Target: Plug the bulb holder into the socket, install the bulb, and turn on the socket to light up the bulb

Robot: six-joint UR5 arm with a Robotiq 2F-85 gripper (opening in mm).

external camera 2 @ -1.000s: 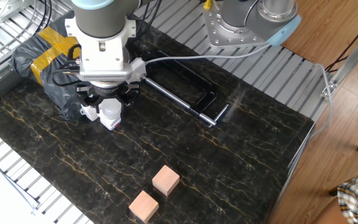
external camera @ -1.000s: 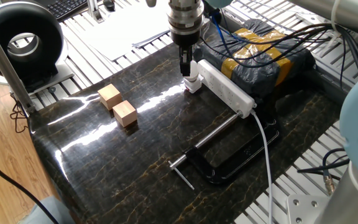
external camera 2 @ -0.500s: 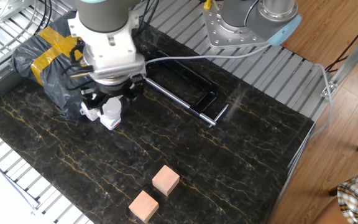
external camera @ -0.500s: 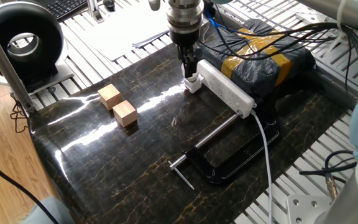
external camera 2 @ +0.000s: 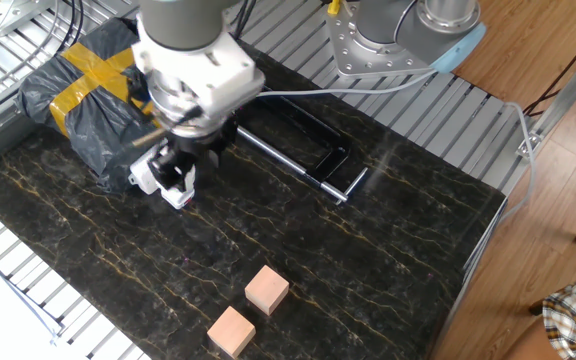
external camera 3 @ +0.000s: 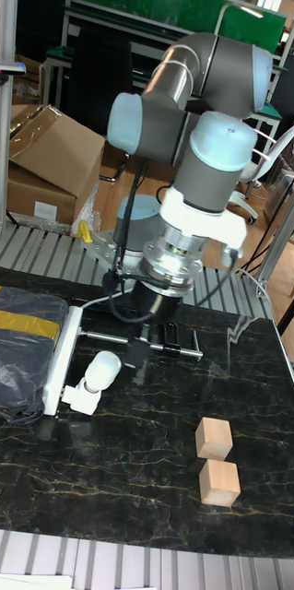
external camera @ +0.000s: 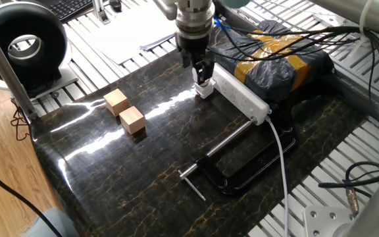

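The socket point(external camera: 242, 95) is a long white strip lying along the back of the dark table, also seen as the socket point(external camera 3: 60, 355) in the tall view. The small white bulb holder point(external camera: 204, 91) sits at its far end. The white bulb point(external camera 3: 100, 371) sticks out of the bulb holder point(external camera 3: 79, 397), leaning to one side, with no glow. My gripper point(external camera: 203, 72) hangs straight over it with its dark fingers closed around the bulb's top, which hides most of the bulb in this view. From the other side my gripper point(external camera 2: 180, 158) stands just above the bulb holder point(external camera 2: 176, 190).
Two tan wooden cubes point(external camera: 116, 101) point(external camera: 132, 120) sit left of the holder. A black clamp point(external camera: 242, 168) lies in front of the socket, crossed by the thick white cable point(external camera: 283, 164). A black bag with yellow tape point(external camera: 275, 59) lies behind the socket.
The wrist has turned about the bulb and the arm above it has swung and tilted. The gripper stays over the holder. Socket, cubes and clamp have not moved.
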